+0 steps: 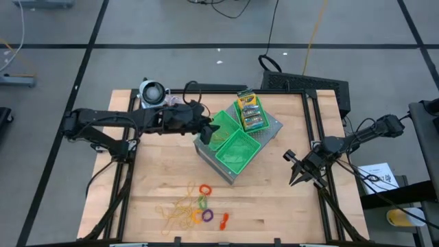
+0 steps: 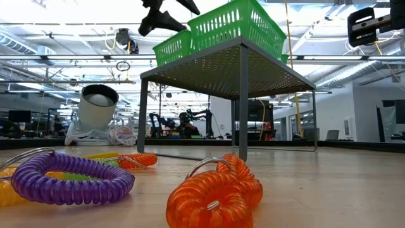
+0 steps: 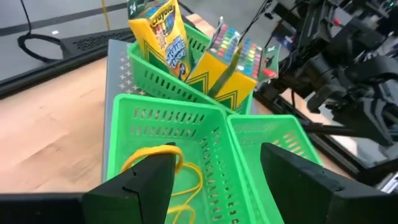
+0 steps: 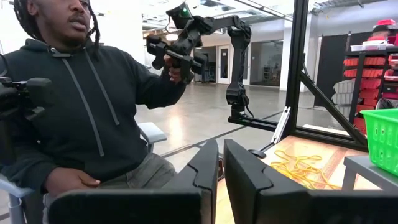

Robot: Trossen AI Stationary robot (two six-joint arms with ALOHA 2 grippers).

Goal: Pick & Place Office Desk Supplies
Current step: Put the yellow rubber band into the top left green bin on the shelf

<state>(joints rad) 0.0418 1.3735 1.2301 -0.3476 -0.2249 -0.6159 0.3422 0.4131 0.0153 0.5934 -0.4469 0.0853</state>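
Observation:
My left gripper (image 1: pixel 208 130) (image 3: pixel 214 155) hangs open over the green tray nearest the table's left edge. A few tan-yellow rubber bands (image 3: pixel 165 171) lie on that tray's floor under its fingers. The printed card boxes (image 1: pixel 249 111) (image 3: pixel 161 34) lean in the far tray. More rubber bands (image 1: pixel 180 213) lie tangled on the wood near the near edge, beside an orange ring (image 1: pixel 204 190) (image 2: pixel 215 193), a purple ring (image 1: pixel 208 216) (image 2: pixel 69 180), a green ring (image 1: pixel 202 202) and an orange-red spiral coil. My right gripper (image 1: pixel 296 180) (image 4: pixel 221 152) waits shut by the table's right edge.
Three green trays sit on a raised grey perforated base (image 1: pixel 274 127) (image 2: pixel 240 69) at the table's middle. A grey-white round gadget (image 1: pixel 152 91) (image 2: pixel 95 107) stands at the far left. A seated person (image 4: pixel 81 106) shows beyond the table in the right wrist view.

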